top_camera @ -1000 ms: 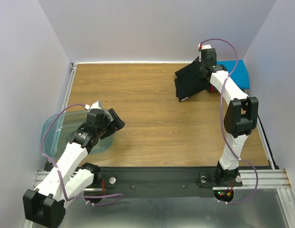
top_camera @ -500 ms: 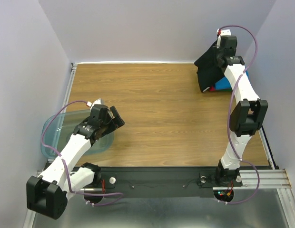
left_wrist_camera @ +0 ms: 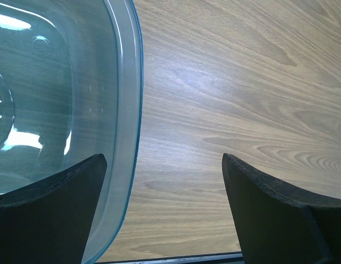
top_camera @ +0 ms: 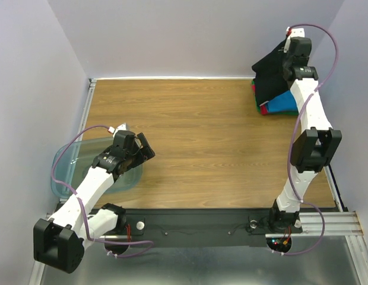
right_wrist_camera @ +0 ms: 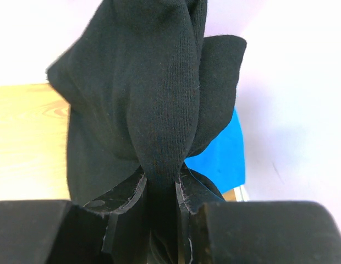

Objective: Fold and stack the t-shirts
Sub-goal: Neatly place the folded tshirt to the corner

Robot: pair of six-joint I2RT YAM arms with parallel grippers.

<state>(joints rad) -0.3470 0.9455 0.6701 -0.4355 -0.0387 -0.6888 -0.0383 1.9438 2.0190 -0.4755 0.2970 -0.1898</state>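
One-handedly holding up the black t-shirt [top_camera: 269, 74] at the table's far right corner.

Clamping the right gripper [right_wrist_camera: 161, 190] tight on a bunched fold of that shirt, high up beside the back wall, and letting the cloth hang down over the blue t-shirt [top_camera: 289, 103] lying at the far right edge of the wooden table [top_camera: 196, 136] (a sliver of the red-pink t-shirt [top_camera: 265, 109] peeking out under the pile's left side). Crowding the right arm close to the right wall and the back wall. Hovering the left gripper [left_wrist_camera: 165, 165] just over the right rim of the translucent tub [left_wrist_camera: 49, 82] at the near left edge, fingers spread wide and grasping nothing. Leaving the broad middle of the table, between the two arms, open for moving.
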